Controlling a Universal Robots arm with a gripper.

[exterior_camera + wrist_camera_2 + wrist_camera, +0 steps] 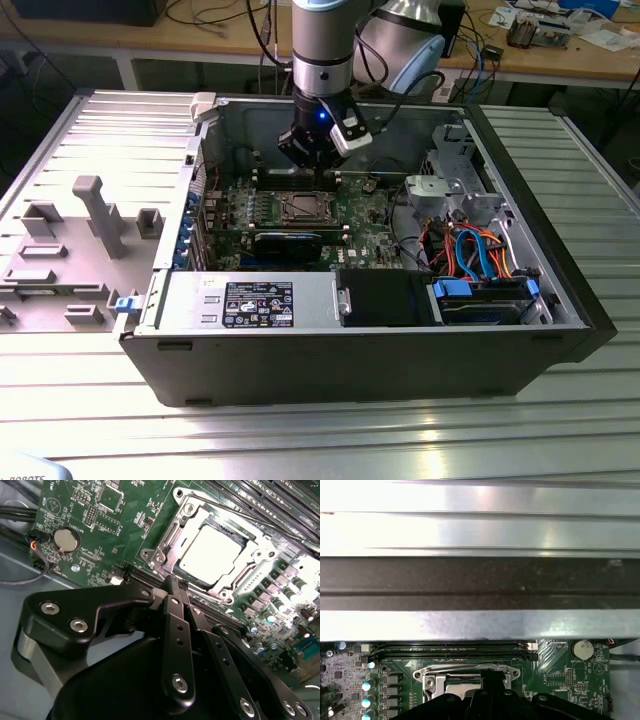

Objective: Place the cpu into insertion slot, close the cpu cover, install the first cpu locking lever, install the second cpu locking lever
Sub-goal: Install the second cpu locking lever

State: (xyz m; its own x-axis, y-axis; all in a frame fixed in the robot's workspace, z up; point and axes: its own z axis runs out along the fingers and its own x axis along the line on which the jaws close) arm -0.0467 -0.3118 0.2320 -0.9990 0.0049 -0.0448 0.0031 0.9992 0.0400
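Exterior view: arm descends into the open case (pixel 560 290); gripper (pixel 312 160) hangs just above the far edge of the slot (pixel 305 208) on the green board (pixel 370 235).
Gripper: fingers (pixel 175 592) pressed together, holding nothing; tips beside the slot's rim in the second wrist view.
Cpu (pixel 212 550): seated flat in the slot, silver top exposed.
Cover (pixel 250 565): lies down around the cpu, framing it.
Levers: state cannot be told.
Coin cell (pixel 66 539): on the board, well apart from the slot.
Memory slots (pixel 455 652): just beside the slot (pixel 470 677) in the first wrist view.
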